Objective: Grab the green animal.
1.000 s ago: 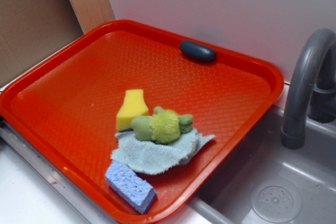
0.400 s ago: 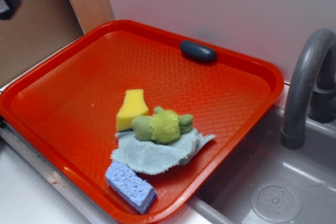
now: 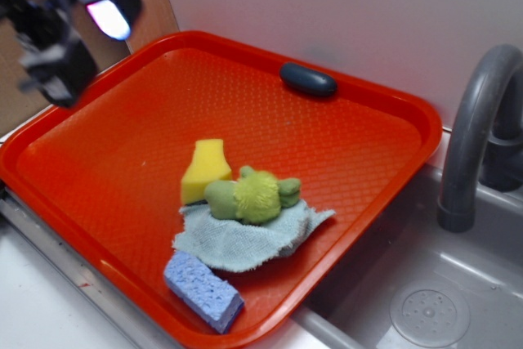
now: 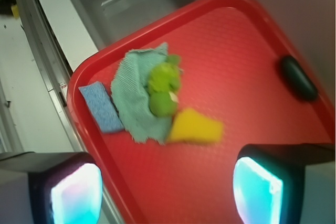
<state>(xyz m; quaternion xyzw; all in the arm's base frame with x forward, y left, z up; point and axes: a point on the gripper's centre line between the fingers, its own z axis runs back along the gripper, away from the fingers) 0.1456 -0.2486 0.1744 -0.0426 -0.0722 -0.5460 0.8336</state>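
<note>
Hanging at the upper left of the frame, the gripper (image 3: pixel 61 34) is spread wide, holding nothing, ready for the green animal (image 3: pixel 253 195) on the cloth (image 3: pixel 245 239).

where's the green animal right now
In the exterior view the green animal lies on the pale cloth in the red tray, touching the yellow sponge on its left.

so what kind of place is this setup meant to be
Likely a toy kitchen sink station: a grey sink basin with a drain, a grey faucet beside it, and an orange tray holding a blue sponge and a yellow sponge.
</note>
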